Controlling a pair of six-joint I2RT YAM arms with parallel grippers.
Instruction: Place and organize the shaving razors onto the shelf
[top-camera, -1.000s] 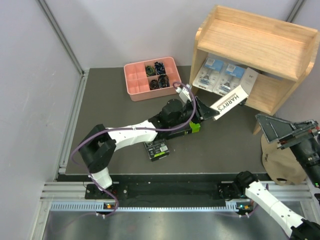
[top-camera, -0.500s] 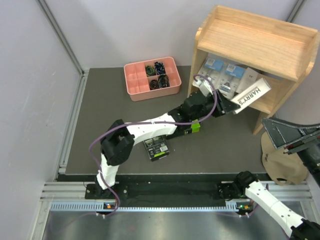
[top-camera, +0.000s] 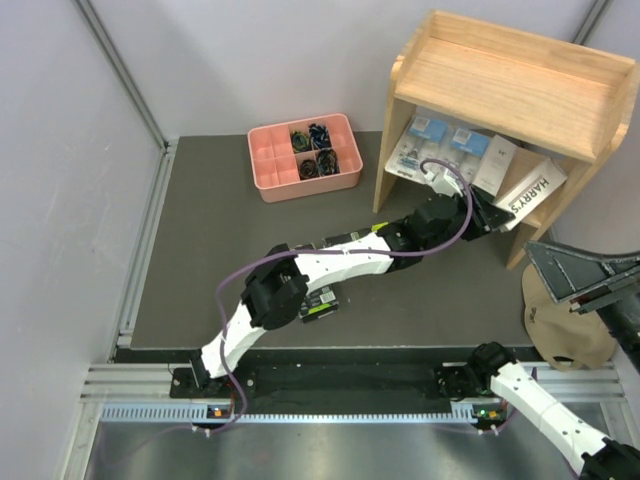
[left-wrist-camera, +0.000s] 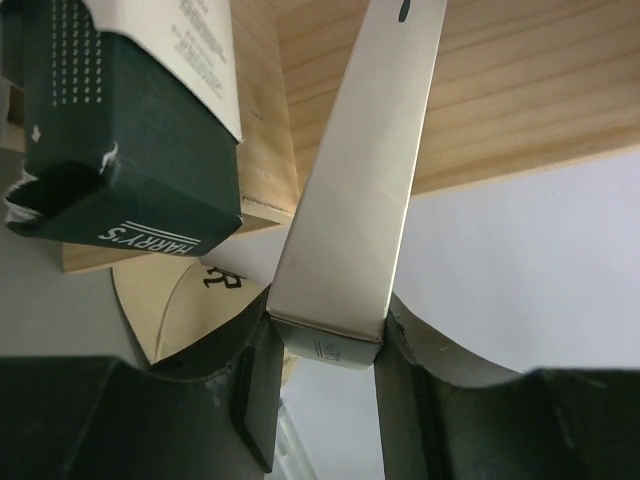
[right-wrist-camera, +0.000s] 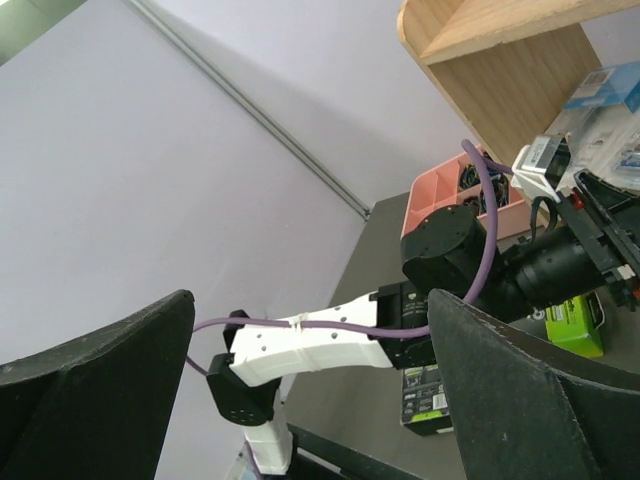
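left claw (top-camera: 499, 212) holds a white box (top-camera: 537, 190) inside the shelf (top-camera: 510, 75)'s lower tier.

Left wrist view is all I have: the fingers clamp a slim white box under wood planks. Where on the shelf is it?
Observer: Top view: the left gripper holds that white box tilted at the right end of the shelf's lower tier.
Operator: Anything else there?
Observer: Two blister packs sit toward the left end.
Operator: What is left on the table?
Observer: Right wrist view: two black-and-green boxes lie beneath the left arm.
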